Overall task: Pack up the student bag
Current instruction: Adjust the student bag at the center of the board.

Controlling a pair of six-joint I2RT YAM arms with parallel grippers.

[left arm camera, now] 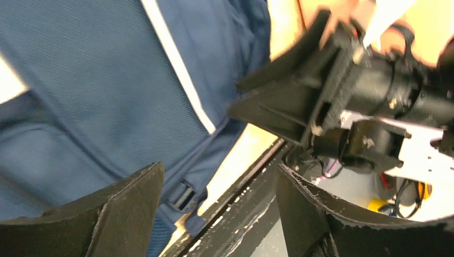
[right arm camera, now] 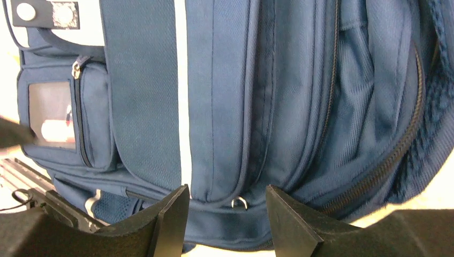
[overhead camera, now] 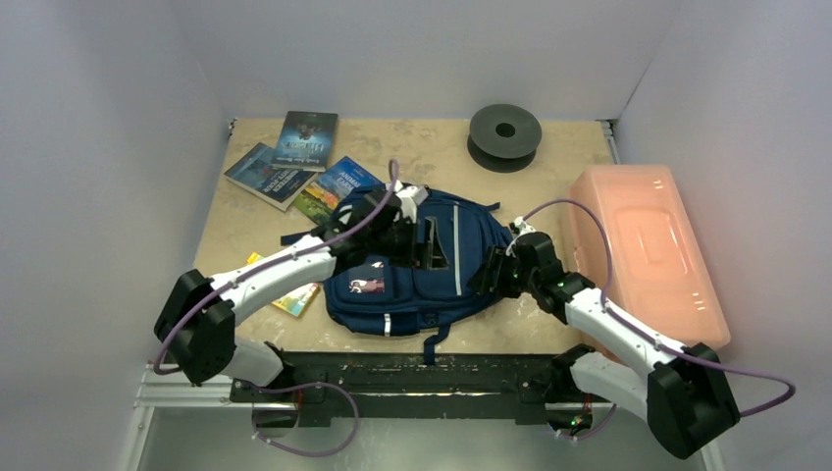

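The student bag, navy blue with a white stripe, lies flat in the middle of the table. My left gripper hovers over the bag's upper middle. In the left wrist view this gripper is open with nothing between its fingers, and blue fabric lies below. My right gripper is at the bag's right edge. In the right wrist view it is open, its fingers standing either side of the bag's side seam, where a small metal zipper ring shows. The main zipper runs along the right.
Three books lie at the back left, and another yellow one sits partly under my left arm. A black spool stands at the back. A pink translucent box fills the right side. A black rail runs along the near edge.
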